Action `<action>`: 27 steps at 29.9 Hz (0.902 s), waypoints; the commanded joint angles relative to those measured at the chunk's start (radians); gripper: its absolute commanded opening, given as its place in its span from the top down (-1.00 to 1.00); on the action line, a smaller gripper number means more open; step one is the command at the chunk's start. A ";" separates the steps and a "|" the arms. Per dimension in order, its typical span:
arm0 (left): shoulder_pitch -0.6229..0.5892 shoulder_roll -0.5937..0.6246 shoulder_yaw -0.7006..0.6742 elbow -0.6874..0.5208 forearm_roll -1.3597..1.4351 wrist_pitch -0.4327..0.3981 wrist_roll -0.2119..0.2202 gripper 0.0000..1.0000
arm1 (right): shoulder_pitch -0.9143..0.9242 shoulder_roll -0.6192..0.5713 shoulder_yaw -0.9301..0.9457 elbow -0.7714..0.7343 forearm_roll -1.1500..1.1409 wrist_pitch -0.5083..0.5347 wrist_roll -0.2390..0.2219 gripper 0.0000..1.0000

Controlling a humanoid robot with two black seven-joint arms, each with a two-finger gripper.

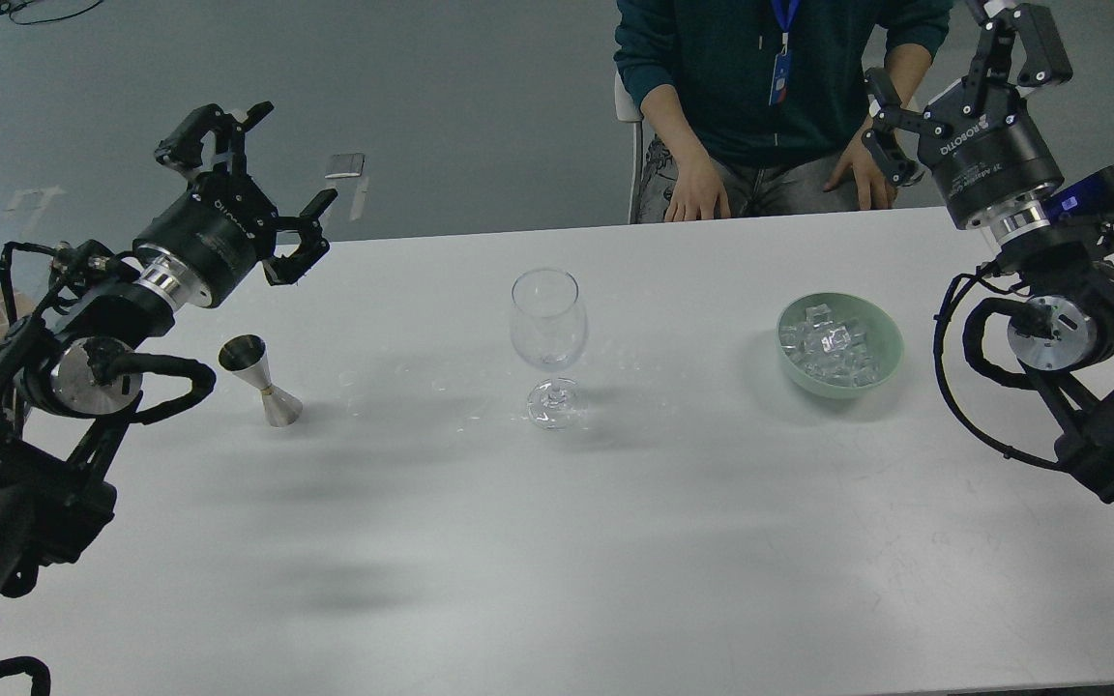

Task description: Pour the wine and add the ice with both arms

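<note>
A clear stemmed wine glass (545,343) stands upright mid-table. To its left, a steel jigger (261,380) stands on the white table (557,541); whether it holds wine cannot be seen. On the right, a green bowl (881,329) holds several ice cubes (833,346). My left gripper (252,184) hovers open above and behind the jigger, holding nothing. My right gripper (963,82) is raised at the far right, open and empty, above and right of the bowl.
A seated person (770,106) in a dark green top is behind the table's far edge, hands on knees, close to my right gripper. Small water drops lie around the glass base.
</note>
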 commanded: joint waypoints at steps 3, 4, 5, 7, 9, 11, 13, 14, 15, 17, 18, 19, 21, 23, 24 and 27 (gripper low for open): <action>-0.002 0.002 -0.022 0.027 0.014 -0.005 -0.004 -0.96 | 0.007 0.025 0.000 -0.004 -0.004 -0.005 -0.001 -1.00; -0.002 0.002 -0.021 0.042 0.014 -0.003 -0.012 -0.96 | 0.012 0.033 0.000 -0.004 -0.004 -0.005 -0.001 -1.00; -0.002 0.002 -0.021 0.055 0.012 -0.002 -0.014 -0.96 | 0.014 0.037 0.000 -0.005 -0.004 -0.008 -0.003 -1.00; -0.004 0.002 -0.022 0.056 -0.001 -0.003 -0.014 -0.96 | 0.023 0.049 0.000 -0.025 -0.004 -0.023 -0.005 -1.00; -0.005 0.002 -0.022 0.056 -0.004 -0.002 -0.014 -0.96 | 0.035 0.063 0.000 -0.047 -0.003 -0.039 -0.006 -1.00; -0.007 0.002 -0.028 0.059 -0.006 0.012 -0.014 -0.96 | 0.044 0.080 0.002 -0.070 -0.001 -0.059 -0.006 -1.00; -0.008 0.000 -0.074 0.073 -0.008 0.029 -0.014 -0.96 | 0.049 0.092 0.002 -0.064 0.000 -0.074 -0.005 -1.00; -0.008 -0.002 -0.087 0.075 -0.008 0.035 -0.014 -0.96 | 0.052 0.094 0.000 -0.064 0.002 -0.074 -0.006 -1.00; -0.008 -0.006 -0.100 0.075 -0.009 0.040 -0.015 -0.96 | 0.057 0.095 0.000 -0.064 0.002 -0.072 -0.008 -1.00; -0.010 -0.023 -0.137 0.081 -0.015 0.046 -0.017 -0.96 | 0.070 0.102 0.000 -0.062 0.005 -0.072 -0.002 -1.00; -0.005 -0.029 -0.157 0.084 -0.017 0.046 -0.017 -0.96 | 0.072 0.108 0.002 -0.064 0.007 -0.074 0.000 -1.00; -0.002 -0.034 -0.168 0.084 -0.017 0.044 -0.018 -0.96 | 0.075 0.112 0.002 -0.067 0.007 -0.074 0.000 -1.00; 0.001 -0.037 -0.170 0.084 -0.018 0.035 -0.024 -0.96 | 0.073 0.112 0.000 -0.070 0.008 -0.074 0.000 -1.00; 0.004 -0.035 -0.168 0.085 -0.017 0.035 -0.047 -0.96 | 0.072 0.112 0.000 -0.071 0.008 -0.074 0.000 -1.00; 0.007 -0.037 -0.164 0.089 -0.015 0.041 -0.075 -0.96 | 0.072 0.114 0.000 -0.074 0.011 -0.076 0.000 -1.00; 0.025 -0.038 -0.156 0.105 -0.012 0.037 -0.141 -0.96 | 0.073 0.114 0.000 -0.074 0.011 -0.076 -0.001 -1.00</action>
